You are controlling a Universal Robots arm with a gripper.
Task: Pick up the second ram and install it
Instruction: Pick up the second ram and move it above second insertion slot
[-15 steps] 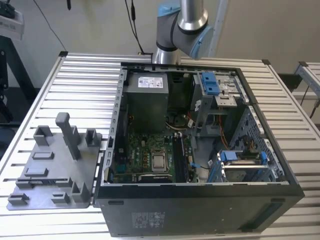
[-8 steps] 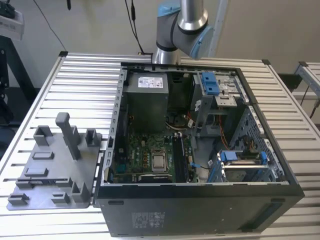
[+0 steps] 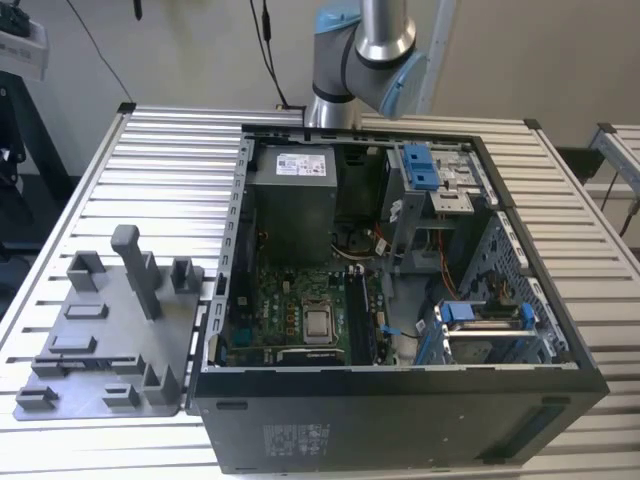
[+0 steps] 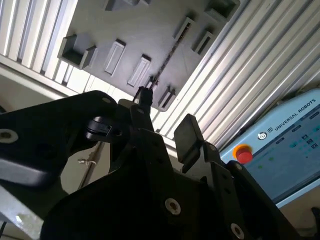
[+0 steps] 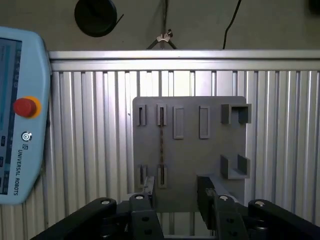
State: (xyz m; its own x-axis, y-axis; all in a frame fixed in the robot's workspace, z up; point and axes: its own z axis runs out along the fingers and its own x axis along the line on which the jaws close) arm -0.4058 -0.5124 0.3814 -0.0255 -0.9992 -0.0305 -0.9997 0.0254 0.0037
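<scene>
A: Status wanted on the second ram pick.

B: Exterior view, left to right: a grey tray [image 3: 110,330] is seen lower left on the slatted table [image 3: 160,170]. An open computer case [image 3: 400,430] takes up the centre and right, with a green board [image 3: 285,300] laid flat inside. The arm [image 3: 365,40] is seen top centre, behind the case.

A: Where is the stick?

B: In the first wrist view the second ram [image 5: 161,143] is seen from above as a thin line. It is stood on edge on the tray, each end seated in a slotted holder. The pair of holders just beside it looks empty.

A: Gripper?

B: The gripper [image 5: 177,192] is released. Its fingers [image 5: 207,187] are spread and nothing is held between them. It is hung over the tray, well apart from the stick.

A: Notes for the grasp?

B: Judged, not seen: the pick is not yet begun. The jaws should be squared to the stick's flat faces and centred along its length, so that no twist is put in. The descent should be kept straight and the empty holders cleared. The stick should be gripped near its upper edge and drawn straight up. With any tilt it could be jammed in the holders. The chips should not be squeezed hard.
</scene>
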